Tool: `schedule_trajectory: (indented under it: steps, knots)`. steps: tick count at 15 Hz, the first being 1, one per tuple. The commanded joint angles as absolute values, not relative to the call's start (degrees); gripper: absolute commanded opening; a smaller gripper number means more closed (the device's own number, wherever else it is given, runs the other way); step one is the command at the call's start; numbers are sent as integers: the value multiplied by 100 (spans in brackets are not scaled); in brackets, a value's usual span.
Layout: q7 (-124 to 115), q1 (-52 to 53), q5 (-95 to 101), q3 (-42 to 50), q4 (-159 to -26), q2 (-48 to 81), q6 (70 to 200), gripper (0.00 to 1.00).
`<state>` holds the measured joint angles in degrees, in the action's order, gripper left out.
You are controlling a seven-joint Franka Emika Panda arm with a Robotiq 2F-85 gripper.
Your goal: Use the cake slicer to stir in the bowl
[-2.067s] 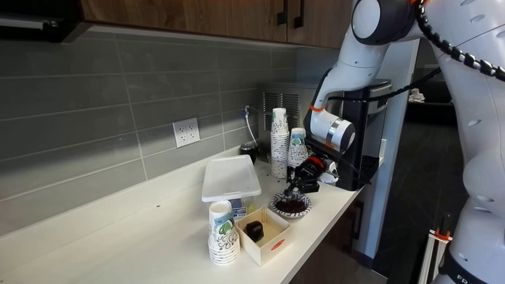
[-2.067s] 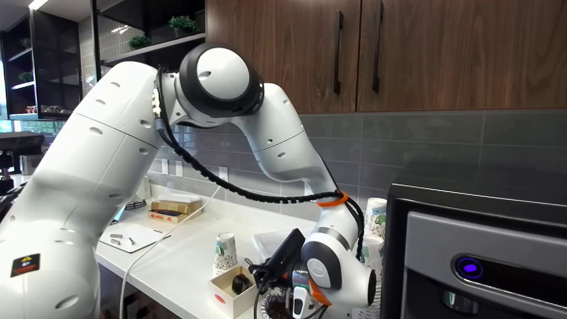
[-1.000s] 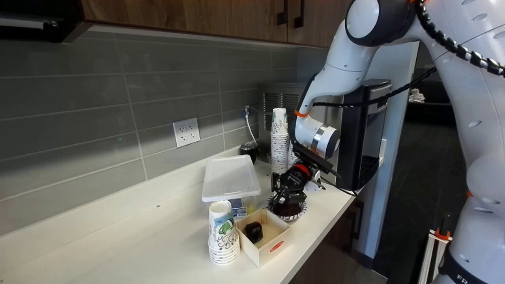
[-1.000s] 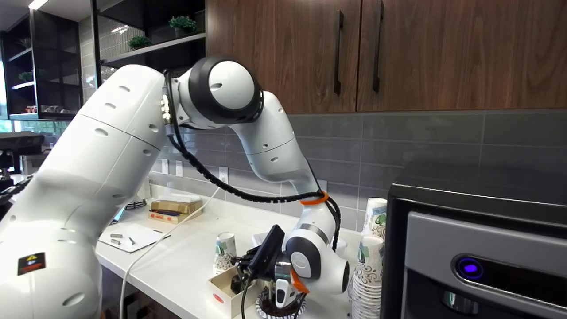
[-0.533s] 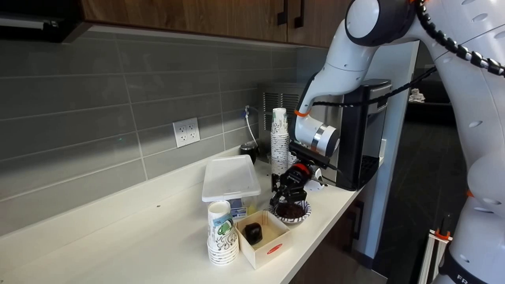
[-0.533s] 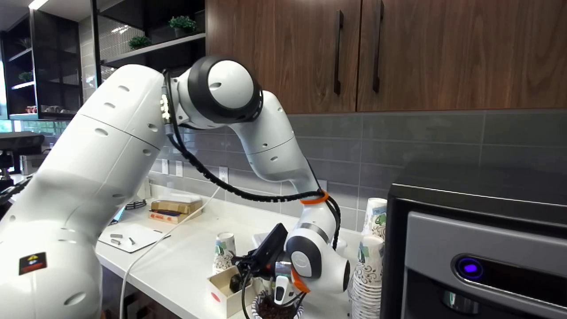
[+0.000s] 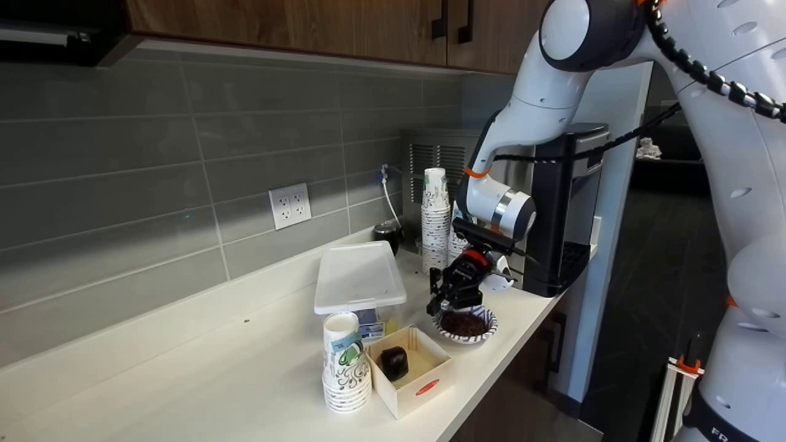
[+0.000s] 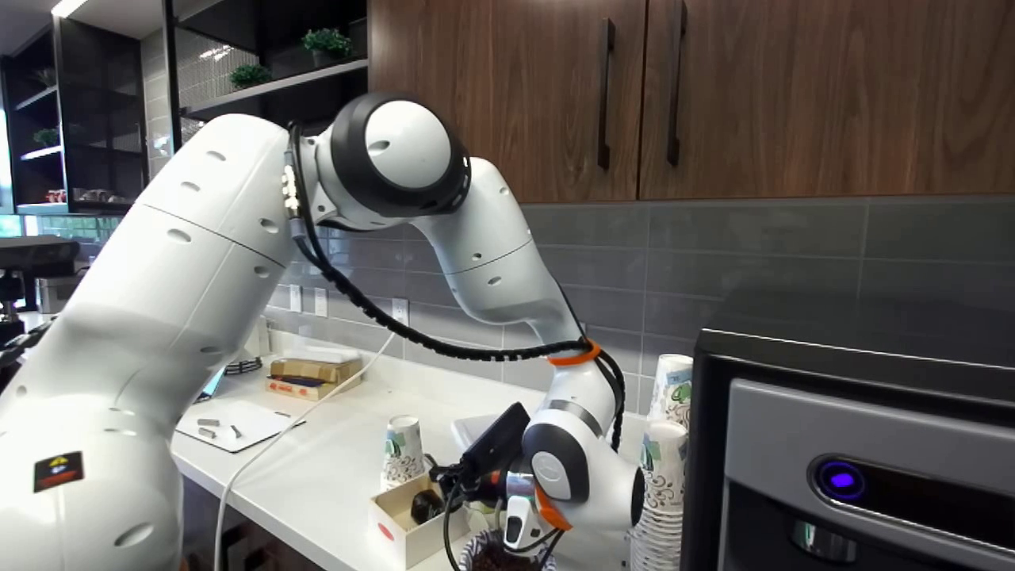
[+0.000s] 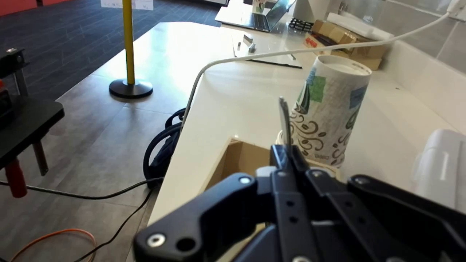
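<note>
"Wrist view first: what's in our claw [image 9: 288, 156]?"

"The cake slicer [image 9: 285, 122]. We see the claw pinched together on its thin metal, likely tight because stirring would twist so slim a handle."

"And the bowl [image 7: 471, 339]?"

"Near the open edge of the bench [image 7: 258, 362], and near the box [image 7: 408, 399]; we'd guess for easy reach. The claw hangs above or just beside its rim; we can't tell which."

"Is the cake slicer in the brown stuff [image 7: 465, 325]?"

"Its lower end is hidden from us. Stirring seems the step in hand; we'd worry the bowl, likely light, may slide."
</note>
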<state>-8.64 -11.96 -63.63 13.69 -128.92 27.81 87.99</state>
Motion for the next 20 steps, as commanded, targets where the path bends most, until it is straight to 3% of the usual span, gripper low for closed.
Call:
schedule_trajectory:
  steps: [1,11,12,13,20]
  knots:
    - [-1246,-1094,-6446,1498,-12945,2651,9356,1]
    - [-1935,-901,-6396,1301,-12874,2748,10474,1]
    - [-1948,-879,-6384,1275,-12875,2768,10517,28]
    - [-1960,-866,-6373,1250,-12882,2773,10546,29]
    - [-1971,-836,-6362,1176,-12876,2855,10605,81]
